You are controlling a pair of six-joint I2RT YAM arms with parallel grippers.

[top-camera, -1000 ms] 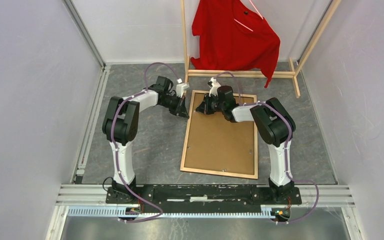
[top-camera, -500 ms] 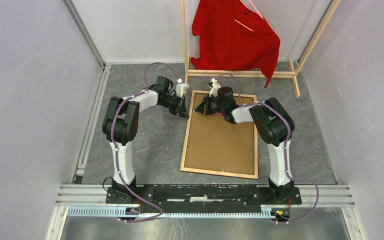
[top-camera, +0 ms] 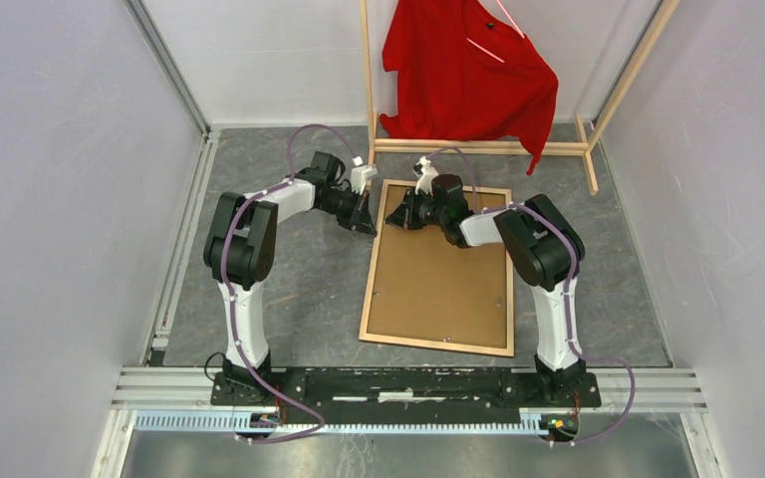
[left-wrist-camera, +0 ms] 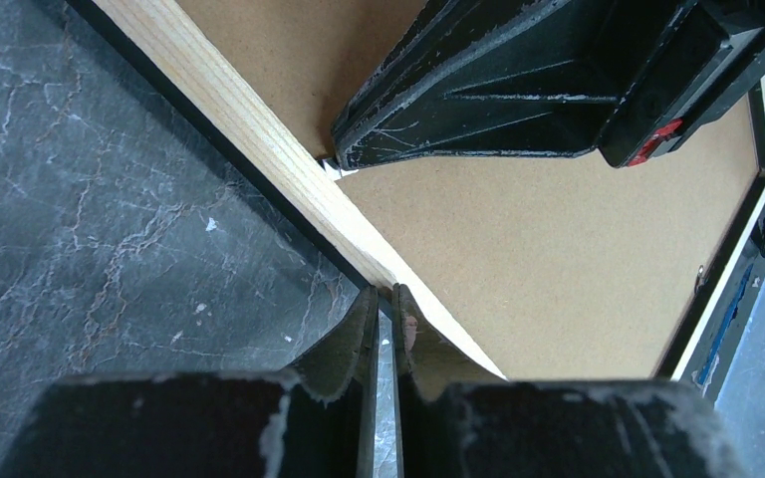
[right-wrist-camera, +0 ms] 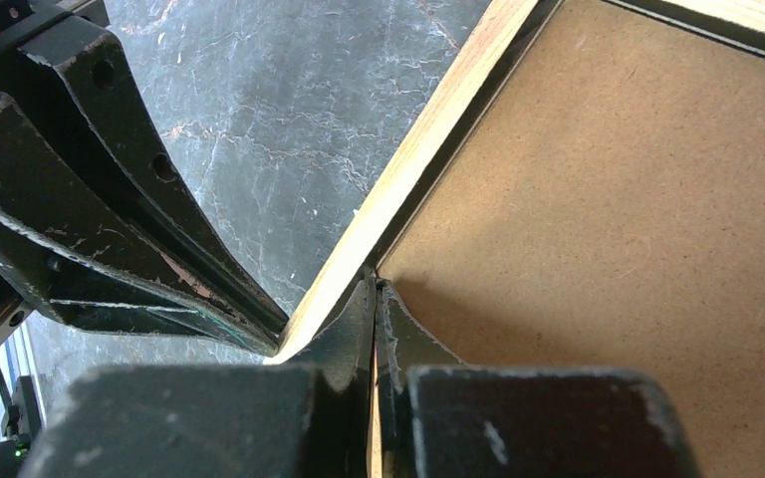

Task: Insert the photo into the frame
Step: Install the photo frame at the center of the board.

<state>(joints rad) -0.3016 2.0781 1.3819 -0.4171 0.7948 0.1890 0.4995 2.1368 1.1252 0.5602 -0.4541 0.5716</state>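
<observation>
The frame (top-camera: 370,291) lies face down on the grey floor, light wood rails up, with the brown backing board (top-camera: 443,279) inside it. The photo is hidden. My left gripper (top-camera: 370,227) is shut, its tips against the outer edge of the frame's left rail (left-wrist-camera: 259,139) near the far corner; it also shows in its wrist view (left-wrist-camera: 385,291). My right gripper (top-camera: 394,219) is shut, its tips (right-wrist-camera: 375,282) at the seam between that rail (right-wrist-camera: 428,139) and the backing board (right-wrist-camera: 608,199), facing the left gripper across the rail.
A wooden clothes rack (top-camera: 478,147) with a red shirt (top-camera: 468,70) stands just behind the frame's far edge. Grey walls close in on both sides. A metal floor rail (top-camera: 174,269) runs along the left.
My right gripper has crept a little left over the backing board toward the frame's left rail. The left gripper and the frame have not moved.
</observation>
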